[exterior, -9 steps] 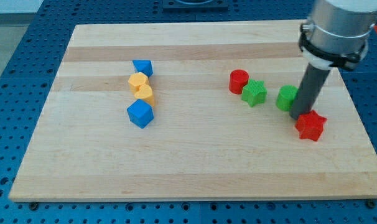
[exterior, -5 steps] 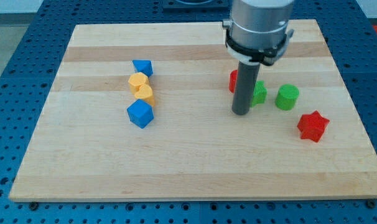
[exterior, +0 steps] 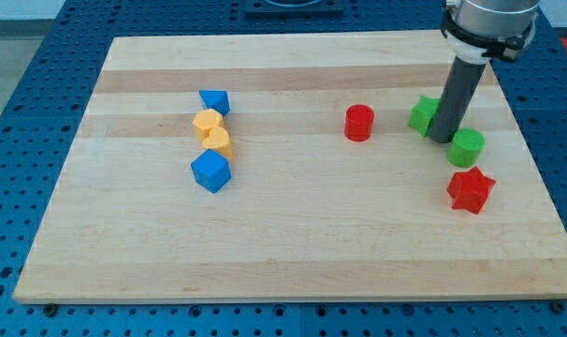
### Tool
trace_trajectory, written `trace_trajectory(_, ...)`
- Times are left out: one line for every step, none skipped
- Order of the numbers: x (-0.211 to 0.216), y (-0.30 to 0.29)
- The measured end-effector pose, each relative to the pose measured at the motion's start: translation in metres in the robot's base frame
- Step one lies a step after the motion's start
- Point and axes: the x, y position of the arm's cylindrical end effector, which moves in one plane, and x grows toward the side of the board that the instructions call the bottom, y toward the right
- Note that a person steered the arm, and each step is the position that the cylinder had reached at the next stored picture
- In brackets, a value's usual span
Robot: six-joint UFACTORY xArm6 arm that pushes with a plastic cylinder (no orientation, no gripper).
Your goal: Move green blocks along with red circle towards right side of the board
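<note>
tip [exterior: 441, 140] sitting between green star [exterior: 421, 114] and green cylinder [exterior: 467, 147], touching both | no hand fitted, rod only | red circle [exterior: 359, 123] lying left, apart | risk: greens slipping sideways, red star [exterior: 470, 189] getting bumped

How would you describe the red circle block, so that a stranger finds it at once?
Look at the wooden board, right of its middle. The red circle stands alone there, left of my tip and the green blocks. Unlike the red star near the view's right edge, it is a plain round cylinder.

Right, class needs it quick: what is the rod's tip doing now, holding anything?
My tip: holds nothing; sits between green star block and green round block.
</note>
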Motion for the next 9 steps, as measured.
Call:
trace_trajectory(0.009,-0.034)
trace_trajectory(0.018,-0.082)
trace_trajectory(0.002,-0.122)
trace_trajectory(-0.029,-0.117)
trace_trajectory(-0.045,-0.085)
trace_trajectory(-0.045,-0.099)
trace_trajectory(-0.056,-0.145)
trace_trajectory(-0.082,-0.151)
trace_trajectory(-0.086,-0.126)
